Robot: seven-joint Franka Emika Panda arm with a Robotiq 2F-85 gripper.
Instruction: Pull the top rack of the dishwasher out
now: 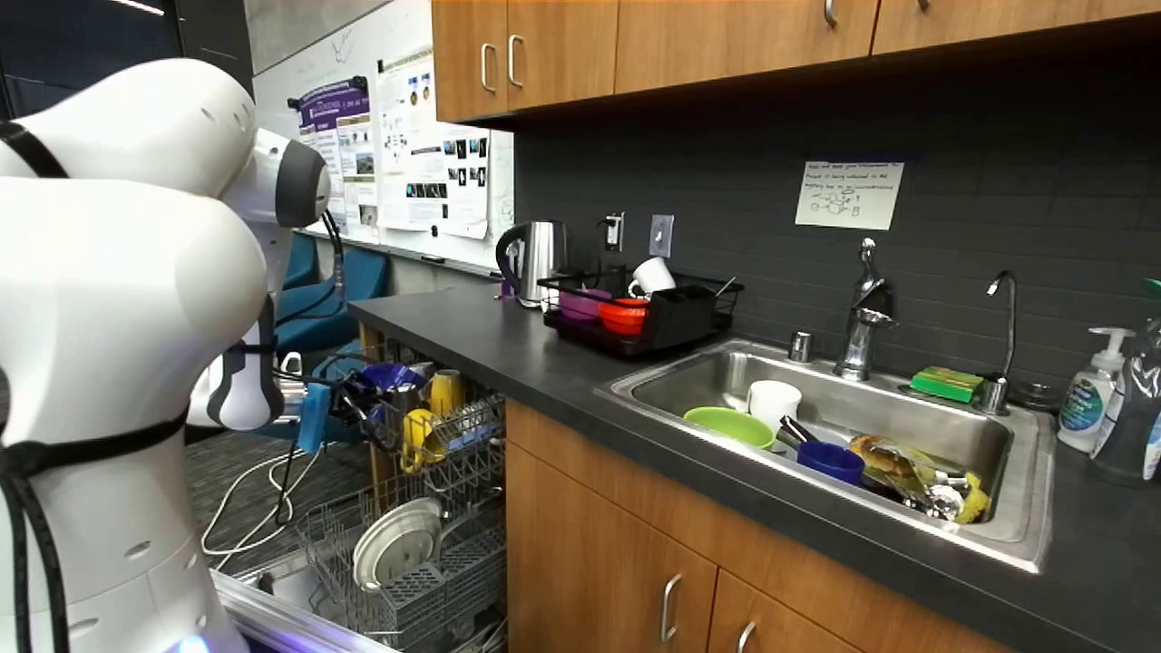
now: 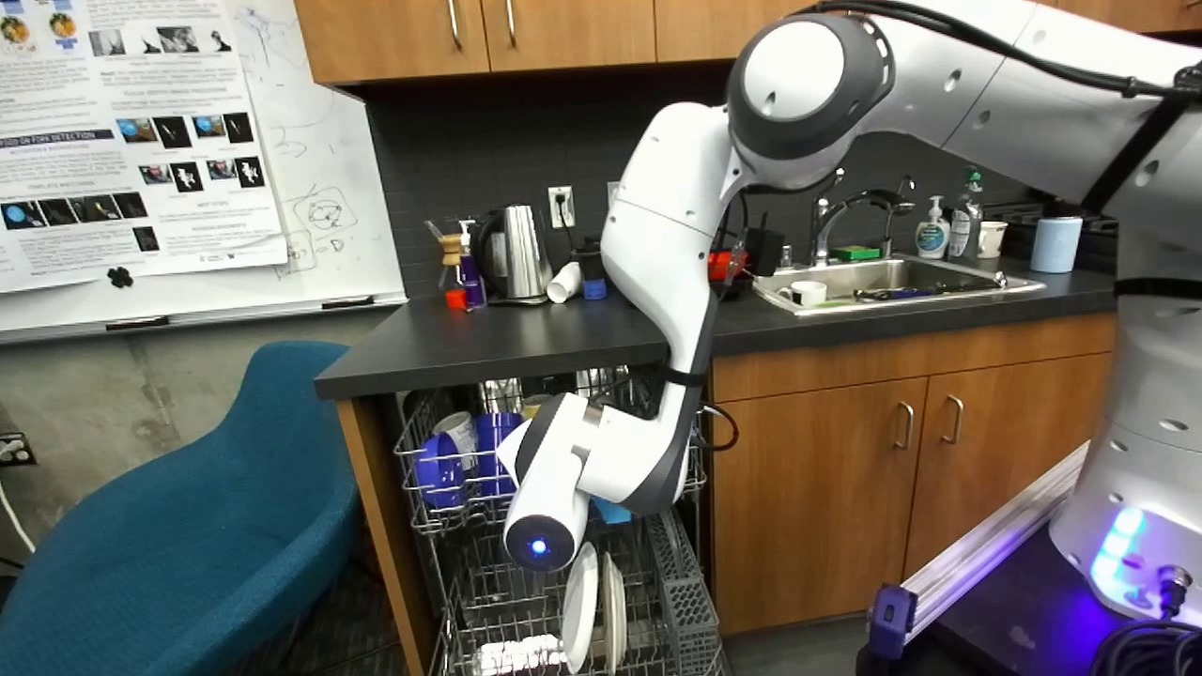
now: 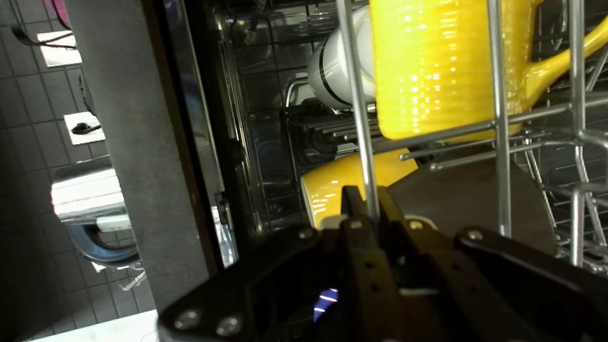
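The top rack [image 1: 472,419] of the dishwasher [image 3: 256,156] is a grey wire basket. In an exterior view its side rim [image 2: 413,453] shows beyond the counter edge, with blue cups [image 2: 439,474] inside. In the wrist view its upright wires [image 3: 502,161] stand before a yellow mug [image 3: 432,66], a second yellow cup [image 3: 332,183] and a dark cup [image 3: 470,199]. My gripper [image 3: 370,194] has its fingers closed on both sides of one upright wire. The gripper also shows, dark and small, in an exterior view [image 1: 363,404]; elsewhere the arm hides it.
The lower rack holds white plates [image 1: 399,544] below the arm. The dark countertop [image 2: 526,343] overhangs the dishwasher. A wooden cabinet [image 1: 599,517] stands beside it. A blue chair [image 2: 216,488] and a wooden side panel [image 2: 380,535] are on the far side.
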